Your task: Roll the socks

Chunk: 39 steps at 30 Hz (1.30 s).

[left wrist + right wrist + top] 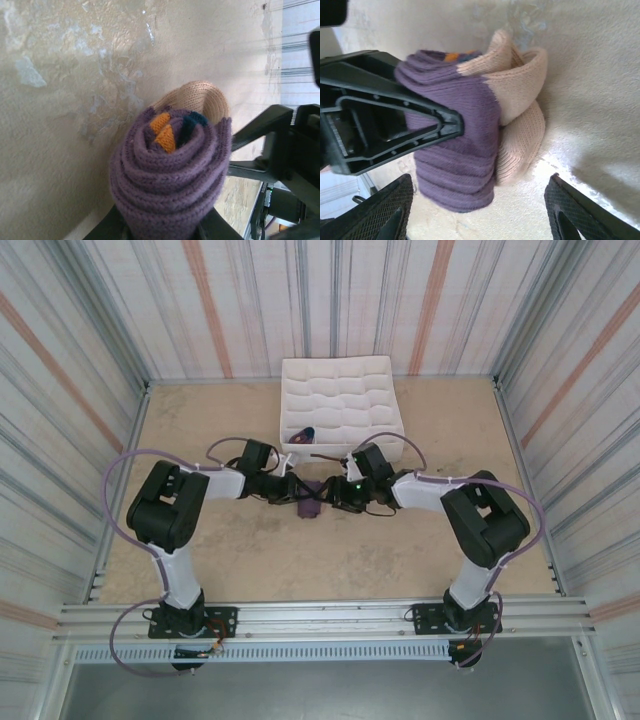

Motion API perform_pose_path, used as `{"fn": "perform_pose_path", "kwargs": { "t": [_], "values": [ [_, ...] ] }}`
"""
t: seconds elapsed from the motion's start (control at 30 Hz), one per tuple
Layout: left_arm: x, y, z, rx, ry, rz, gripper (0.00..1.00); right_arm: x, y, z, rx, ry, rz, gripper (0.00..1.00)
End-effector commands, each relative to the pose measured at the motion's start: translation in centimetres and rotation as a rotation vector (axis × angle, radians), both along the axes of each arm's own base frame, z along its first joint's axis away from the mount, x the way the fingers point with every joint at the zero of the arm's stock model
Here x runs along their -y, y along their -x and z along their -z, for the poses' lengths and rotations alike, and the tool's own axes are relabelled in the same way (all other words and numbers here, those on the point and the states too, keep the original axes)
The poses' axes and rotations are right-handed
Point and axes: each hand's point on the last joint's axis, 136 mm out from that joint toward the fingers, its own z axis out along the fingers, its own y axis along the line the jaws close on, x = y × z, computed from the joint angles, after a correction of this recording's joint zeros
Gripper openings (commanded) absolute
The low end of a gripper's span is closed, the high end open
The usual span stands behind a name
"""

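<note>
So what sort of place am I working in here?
Probably a purpose-built robot test cell, not a home: striped walls box in the table, with an aluminium mounting rail along its near edge.

The left arm [165, 515] and the right arm [485, 520], at lower left and lower right of the top view, are black rounded joint housings linked by white tubes, each on a black bolted base plate [190, 623] with a thin purple cable [108, 502] looping alongside. A small green light [352, 483] glows near the centre. The right gripper [480, 190] has black fingers [385, 210] with a fine cross-hatched texture, in the bottom corners of its wrist view.
</note>
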Motion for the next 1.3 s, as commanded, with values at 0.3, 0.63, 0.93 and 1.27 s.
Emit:
{"fn": "perform_pose_path", "kwargs": {
  "t": [0.3,0.63,0.93,1.27],
  "values": [
    [0.8,-0.4,-4.9,0.060,0.070,0.020,0.00,-1.0,-0.2,-1.2,0.060,-0.100,-0.028,0.84],
    [0.9,-0.5,-5.1,0.022,0.060,0.032,0.00,-0.8,-0.9,-0.6,0.059,-0.156,0.019,0.84],
    [-0.1,-0.6,-0.1,-0.072,0.027,-0.029,0.00,-1.1,-1.4,2.1,-0.023,-0.129,0.042,0.85],
    [-1.2,-0.6,3.5,-0.144,-0.020,-0.098,0.00,-2.4,-0.8,4.6,-0.050,-0.042,0.008,0.78]
  ]
}}
